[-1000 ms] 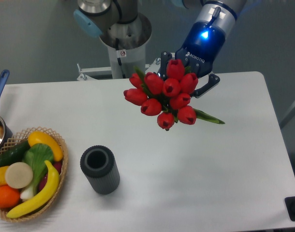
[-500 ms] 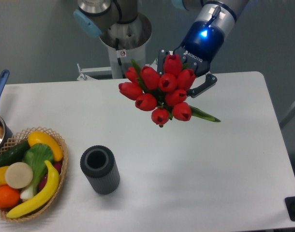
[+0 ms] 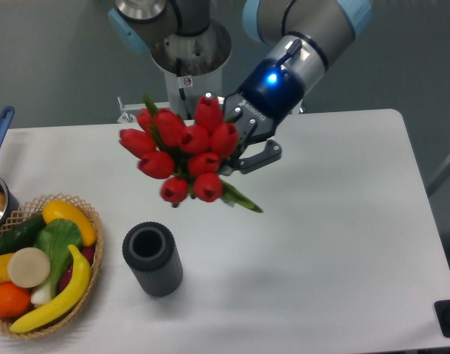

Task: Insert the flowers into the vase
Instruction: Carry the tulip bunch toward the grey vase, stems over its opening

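Gripping the bunch somewhere behind the buds, my two-finger gripper (image 3: 243,144) holds the red artificial tulips with green leaves (image 3: 182,151) up in the air, above and a little right of the short dark grey ribbed cylinder vase (image 3: 152,259), which stands upright on the white table (image 3: 343,243) beside the wicker basket of fruit and vegetables (image 3: 40,265). The stems are hidden behind the blooms from this camera, so I cannot tell which way their ends point; that is my main worry. If I lower with the buds facing the mouth, or with the stems off to one side, they will catch the rim and could tip the vase, since it looks light. The spread leaves may also snag. Against the picture from a second ago, the bunch has travelled left and somewhat toward the vase, and the wrist has swung round with it; the vase and basket have not shifted.
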Controlling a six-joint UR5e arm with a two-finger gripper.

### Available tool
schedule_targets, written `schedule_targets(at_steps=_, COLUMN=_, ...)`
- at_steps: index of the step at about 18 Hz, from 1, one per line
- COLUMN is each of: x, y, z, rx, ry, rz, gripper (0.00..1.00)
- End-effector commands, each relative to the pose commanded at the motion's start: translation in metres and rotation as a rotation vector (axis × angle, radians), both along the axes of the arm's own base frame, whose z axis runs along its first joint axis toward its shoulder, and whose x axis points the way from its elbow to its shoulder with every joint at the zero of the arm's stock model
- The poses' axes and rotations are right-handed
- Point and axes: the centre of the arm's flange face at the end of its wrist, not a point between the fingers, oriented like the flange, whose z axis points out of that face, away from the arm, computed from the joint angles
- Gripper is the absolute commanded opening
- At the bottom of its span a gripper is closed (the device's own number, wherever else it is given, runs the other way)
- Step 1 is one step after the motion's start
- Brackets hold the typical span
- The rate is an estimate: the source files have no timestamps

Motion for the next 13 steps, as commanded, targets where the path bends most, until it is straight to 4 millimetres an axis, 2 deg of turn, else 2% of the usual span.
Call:
schedule_targets(at_steps=2, x=0.001, y=0.004, z=-0.008, rx=0.054, ry=-0.014, rz=-0.037, gripper=0.38)
schedule_targets(at_steps=6, x=0.023, y=0.023, z=-0.031, rx=0.093, ry=0.016, rz=-0.099, gripper=0.38)
schedule_targets(at_steps=8, x=0.024, y=0.027, z=-0.037, rx=0.128, ry=-0.001, rz=-0.12, gripper=0.38)
schedule_targets(at_steps=13, x=0.024, y=0.028, z=-0.036, rx=0.167, ry=-0.032, rz=-0.139, gripper=0.38)
